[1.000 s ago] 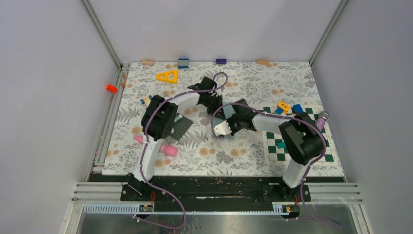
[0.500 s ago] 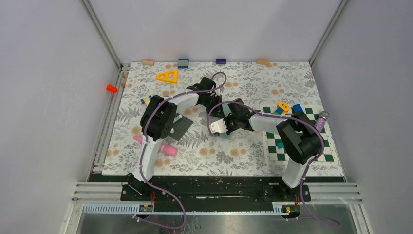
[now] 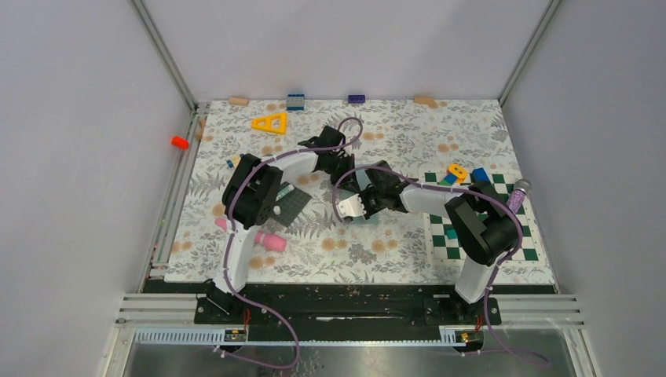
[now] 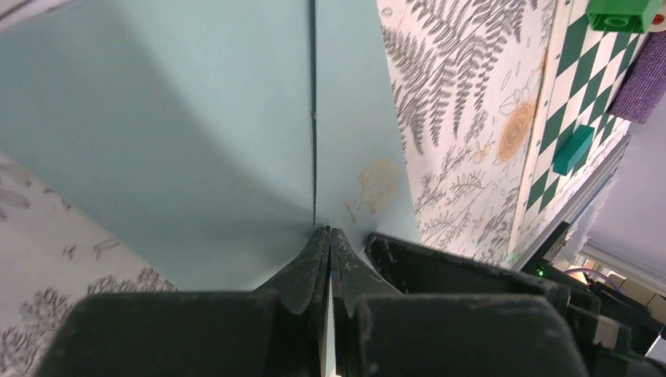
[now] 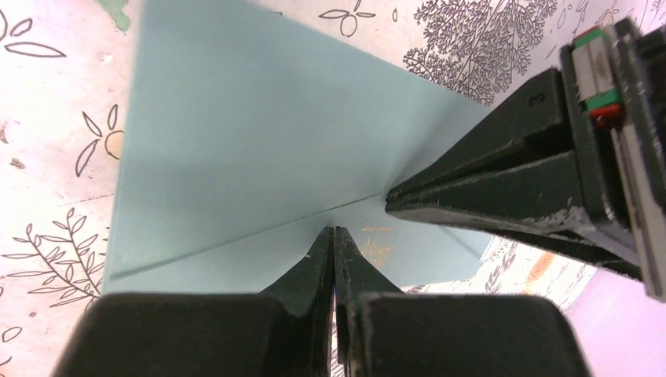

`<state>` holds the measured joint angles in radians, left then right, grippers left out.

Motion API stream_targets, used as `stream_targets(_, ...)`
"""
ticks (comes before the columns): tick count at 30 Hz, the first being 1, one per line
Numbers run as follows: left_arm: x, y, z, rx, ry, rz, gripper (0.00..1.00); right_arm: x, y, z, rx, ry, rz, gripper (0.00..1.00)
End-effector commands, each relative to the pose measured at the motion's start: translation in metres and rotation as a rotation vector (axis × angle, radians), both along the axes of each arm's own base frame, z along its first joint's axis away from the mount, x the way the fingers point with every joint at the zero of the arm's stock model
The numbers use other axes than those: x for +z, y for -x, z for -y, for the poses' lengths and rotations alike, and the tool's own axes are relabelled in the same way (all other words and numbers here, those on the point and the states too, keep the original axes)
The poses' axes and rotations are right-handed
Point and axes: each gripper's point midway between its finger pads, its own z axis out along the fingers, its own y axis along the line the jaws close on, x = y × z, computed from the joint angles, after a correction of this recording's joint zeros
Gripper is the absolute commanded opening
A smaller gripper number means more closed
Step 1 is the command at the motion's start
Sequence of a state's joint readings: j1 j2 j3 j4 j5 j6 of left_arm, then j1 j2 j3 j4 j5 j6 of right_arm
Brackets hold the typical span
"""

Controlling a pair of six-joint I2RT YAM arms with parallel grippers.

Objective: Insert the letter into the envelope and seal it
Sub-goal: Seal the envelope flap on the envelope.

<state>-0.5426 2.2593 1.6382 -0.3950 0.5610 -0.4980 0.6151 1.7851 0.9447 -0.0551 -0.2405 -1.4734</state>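
The muted teal-grey envelope (image 4: 196, 133) lies flat on the floral tabletop, its seams showing in both wrist views (image 5: 236, 141). My left gripper (image 4: 330, 230) is shut, and its tips rest on the envelope at the end of a seam line. My right gripper (image 5: 334, 230) is also shut, with its tips down on the envelope just below a diagonal seam. The two grippers meet close together at mid-table; the left gripper's fingers (image 5: 487, 188) show in the right wrist view. From above, both arms (image 3: 345, 173) cover the envelope. The letter is hidden.
A dark grey square mat (image 3: 289, 206) and a pink object (image 3: 267, 239) lie by the left arm. A green-and-white checkered board (image 3: 471, 232) with small blocks is at the right. A yellow triangle (image 3: 269, 122) and several blocks sit near the far edge.
The right gripper has slid a little to the left across the envelope. The left gripper has shifted slightly with it. Both stay shut.
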Motion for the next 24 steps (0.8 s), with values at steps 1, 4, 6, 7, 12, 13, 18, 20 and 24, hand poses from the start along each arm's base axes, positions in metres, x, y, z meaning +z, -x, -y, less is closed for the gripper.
stream_targets(1, 0.008, -0.003, -0.022, 0.05, -0.055, 0.031, 0.0, -0.005, 0.003, 0.017, -0.006, 0.06, -0.016, 0.0)
stream_targets(4, 0.007, 0.005, -0.022, 0.048, -0.038, 0.014, 0.0, -0.003, 0.001, 0.022, -0.011, 0.054, -0.034, 0.0)
stream_targets(6, 0.008, 0.004, -0.019, 0.044, -0.028, 0.016, 0.0, -0.003, 0.003, 0.021, 0.006, 0.052, -0.044, 0.0)
stream_targets(7, 0.008, 0.002, -0.018, 0.043, -0.027, 0.02, 0.0, -0.003, 0.006, 0.019, 0.018, 0.045, -0.053, 0.0)
stream_targets(12, 0.014, -0.004, -0.011, 0.04, -0.005, 0.023, 0.0, -0.007, 0.007, 0.014, 0.021, 0.048, -0.065, 0.0)
stream_targets(13, 0.017, -0.005, -0.01, 0.037, 0.009, 0.023, 0.0, -0.008, 0.007, 0.014, 0.019, 0.05, -0.067, 0.0)
stream_targets(18, 0.042, -0.012, -0.001, 0.033, 0.128, 0.031, 0.0, -0.008, 0.007, 0.015, 0.018, 0.052, -0.066, 0.0)
stream_targets(20, 0.047, -0.011, 0.005, 0.017, 0.164, 0.025, 0.0, -0.007, 0.007, 0.015, 0.018, 0.048, -0.065, 0.0)
stream_targets(24, 0.049, -0.007, 0.013, -0.003, 0.196, 0.015, 0.0, -0.002, 0.003, 0.013, 0.009, 0.04, -0.055, 0.0)
